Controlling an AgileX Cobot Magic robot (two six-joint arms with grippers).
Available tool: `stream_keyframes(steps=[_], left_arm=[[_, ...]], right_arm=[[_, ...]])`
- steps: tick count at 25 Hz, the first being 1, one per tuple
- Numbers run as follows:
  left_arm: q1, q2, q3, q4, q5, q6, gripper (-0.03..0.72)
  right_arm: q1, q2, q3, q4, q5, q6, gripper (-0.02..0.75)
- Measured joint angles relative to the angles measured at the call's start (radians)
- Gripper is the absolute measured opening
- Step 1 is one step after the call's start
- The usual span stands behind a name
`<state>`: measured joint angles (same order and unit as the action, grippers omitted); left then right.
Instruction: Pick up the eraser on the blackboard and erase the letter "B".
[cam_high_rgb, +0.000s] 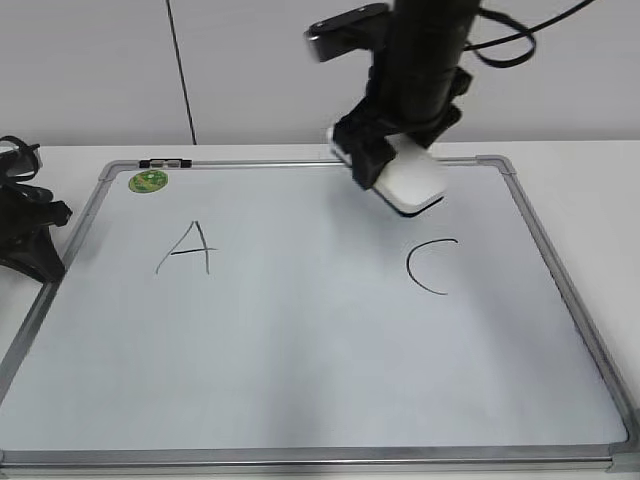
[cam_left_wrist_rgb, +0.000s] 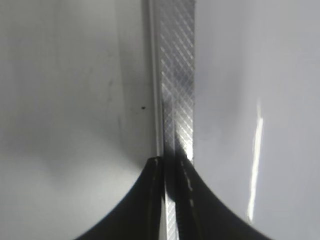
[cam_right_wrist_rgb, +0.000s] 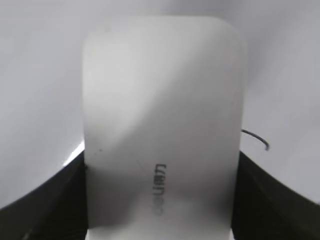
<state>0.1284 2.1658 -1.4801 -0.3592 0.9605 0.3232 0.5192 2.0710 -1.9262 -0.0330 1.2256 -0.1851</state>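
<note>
- Left edge of the desk (cam_high_rgb: 80, 160): your left pincer (cam_high_rgb: 35, 235) sits low beside the blackboard (cam_high_rgb: 300, 380) frame. The left wrist view shows its two dark fingers drawn close together over the frame strip, with nothing between them. Count it as shut and empty.
- Far-left corner of the board: a small green magnet (cam_high_rgb: 148, 181), well clear of the work.
- Left half of the board: the letter "A" (cam_high_rgb: 186, 248), intact.
- Middle of the board: bare white between "A" and "C". No "B" is visible, so judge the wiping done or nearly so.
- Right of middle, toward the far edge: your right pincer (cam_high_rgb: 385, 165) has the eraser (cam_high_rgb: 415, 183) clamped across its two long sides, tilted and raised off the board, above the "C" (cam_high_rgb: 432, 266).
- Handling, as a guess: the eraser looks like a light, stiff block with a smooth plastic shell, likely slippery. Grip across the long flanks as now, near mid-length, dark wiping face down.
- Watch the "C": the right wrist view shows a stroke of it just past the eraser's right side.
</note>
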Motion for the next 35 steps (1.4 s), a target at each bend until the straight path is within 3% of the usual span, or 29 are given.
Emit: stream_keyframes(steps=[6, 13, 18, 29, 35], left_arm=[[0.0, 0.0, 0.0, 0.002, 0.0, 0.0, 0.032], [0.0, 0.0, 0.0, 0.002, 0.0, 0.0, 0.032], [0.0, 0.0, 0.0, 0.002, 0.0, 0.0, 0.032], [0.0, 0.0, 0.0, 0.002, 0.002, 0.0, 0.032], [0.0, 0.0, 0.0, 0.002, 0.002, 0.0, 0.032]], right_arm=[[-0.198, -0.033, 0.0, -0.005, 0.006, 0.076, 0.529], [-0.338, -0.035, 0.0, -0.007, 0.012, 0.13, 0.529], [-0.383, -0.035, 0.043, -0.007, 0.006, 0.168, 0.529], [-0.41, -0.034, 0.328, 0.016, -0.203, 0.239, 0.529], [-0.445, -0.02, 0.396, 0.056, -0.27, 0.247, 0.529]])
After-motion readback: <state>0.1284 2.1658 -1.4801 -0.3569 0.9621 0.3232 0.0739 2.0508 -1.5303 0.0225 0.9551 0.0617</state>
